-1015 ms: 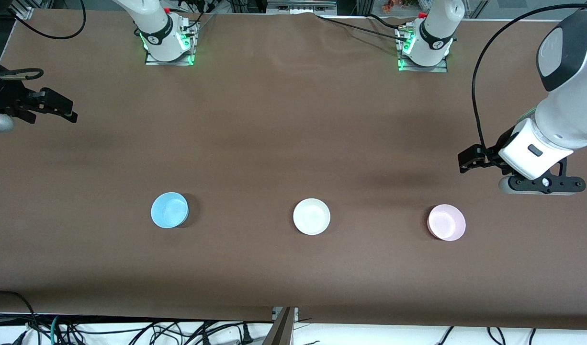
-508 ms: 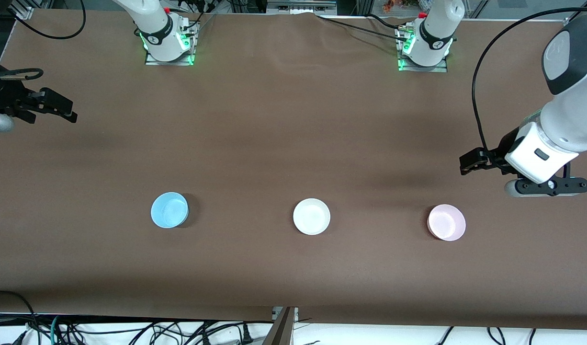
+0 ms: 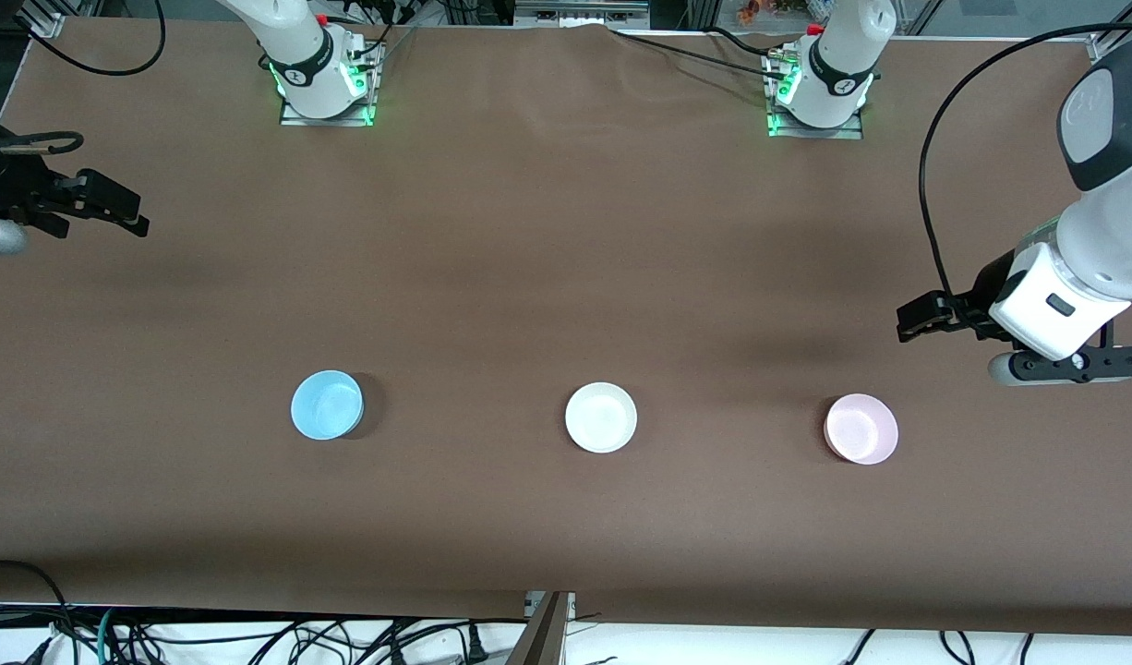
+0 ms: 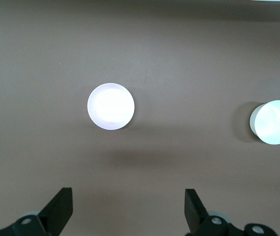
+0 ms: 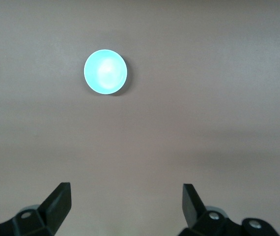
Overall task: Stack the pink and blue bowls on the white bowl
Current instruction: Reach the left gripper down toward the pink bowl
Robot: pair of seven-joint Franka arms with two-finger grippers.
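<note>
While apart, bowls (image 3: 601, 417) mid-table

No legible text, labels, brand names, numbers or signs appear in any view. The round marks on the collars of the two arm bases are too small to read.
</note>
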